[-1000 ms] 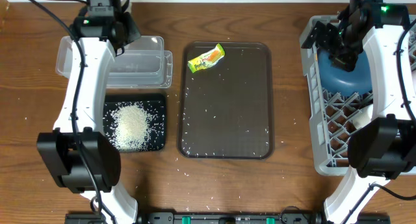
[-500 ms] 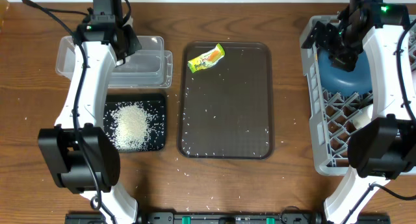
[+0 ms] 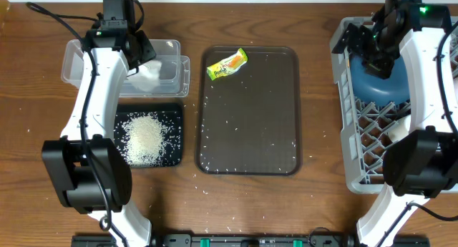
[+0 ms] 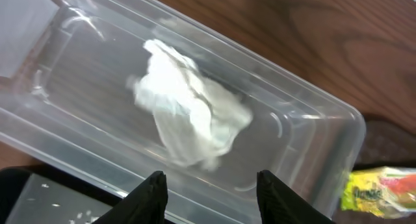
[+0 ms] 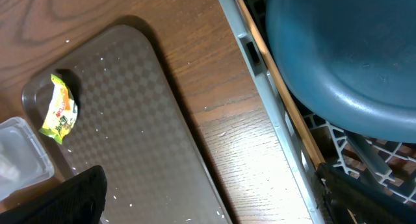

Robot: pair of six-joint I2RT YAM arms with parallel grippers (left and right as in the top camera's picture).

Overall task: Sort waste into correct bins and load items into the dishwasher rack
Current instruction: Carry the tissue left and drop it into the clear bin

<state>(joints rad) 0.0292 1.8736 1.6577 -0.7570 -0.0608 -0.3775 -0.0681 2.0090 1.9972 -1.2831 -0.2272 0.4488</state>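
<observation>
- The white-shelled left arm with black joints rises from its black base at the near left and stretches towards the far left of the table; its black wrist is bent back to the right
- The black two-finger left gripper points downward; its fingertips stand apart with an open gap between them
- The matching white right arm runs from its base at the near right up to the far right; a green light shows on its far link
- The black right gripper hangs pointing downward; its fingers sit at either edge of the wrist view, spread wide
</observation>
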